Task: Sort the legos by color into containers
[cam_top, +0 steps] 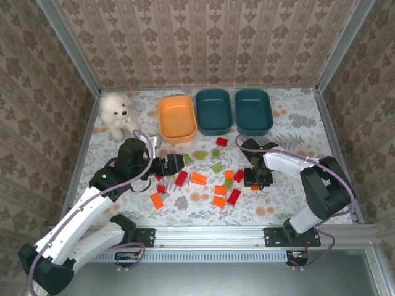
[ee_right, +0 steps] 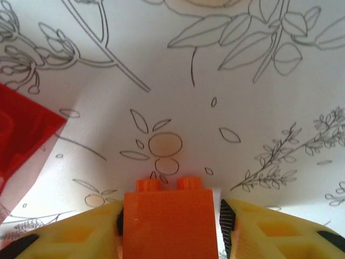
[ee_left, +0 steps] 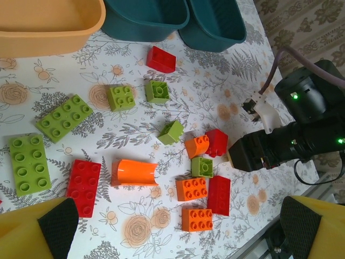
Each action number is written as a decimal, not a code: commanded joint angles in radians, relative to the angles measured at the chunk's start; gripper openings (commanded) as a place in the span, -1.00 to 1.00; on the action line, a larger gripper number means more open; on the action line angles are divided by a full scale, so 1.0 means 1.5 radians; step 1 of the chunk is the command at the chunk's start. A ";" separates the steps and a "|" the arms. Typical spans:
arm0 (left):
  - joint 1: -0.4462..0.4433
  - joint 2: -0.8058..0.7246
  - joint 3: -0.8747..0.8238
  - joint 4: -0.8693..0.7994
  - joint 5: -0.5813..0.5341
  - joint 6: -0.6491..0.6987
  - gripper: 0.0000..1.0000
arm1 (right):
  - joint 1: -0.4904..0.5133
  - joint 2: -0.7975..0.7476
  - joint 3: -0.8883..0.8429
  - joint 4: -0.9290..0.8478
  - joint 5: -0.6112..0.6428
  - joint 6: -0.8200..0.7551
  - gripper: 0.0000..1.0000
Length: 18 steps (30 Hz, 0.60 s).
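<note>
The grasp is nearly in hand: the right jaws are closing on an orange brick [ee_right: 170, 226] at the surface [ee_right: 242, 81], well to the near right of the orange tub [cam_top: 177, 118], so it probably next needs lifting over a tub's rim; the left jaws stand apart.

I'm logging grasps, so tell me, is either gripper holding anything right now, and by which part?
The right gripper is about to grip an orange lego brick by its two opposite side walls, studs pointing away from the wrist. The left gripper is open and holds nothing.
</note>
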 commanded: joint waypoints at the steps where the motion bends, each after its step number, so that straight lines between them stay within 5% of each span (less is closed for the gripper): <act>1: -0.005 -0.006 0.011 0.012 0.008 -0.013 1.00 | -0.008 0.006 0.000 0.008 -0.006 -0.012 -0.14; 5: -0.005 -0.004 0.012 0.015 0.006 -0.015 1.00 | -0.007 -0.016 0.011 -0.011 0.003 -0.009 -0.37; 11: -0.006 0.018 0.038 0.019 -0.018 -0.030 1.00 | -0.005 -0.115 0.141 -0.121 0.058 -0.020 -0.37; 18: -0.001 0.157 0.148 0.048 -0.034 -0.034 1.00 | -0.071 0.034 0.406 -0.135 0.072 -0.065 -0.40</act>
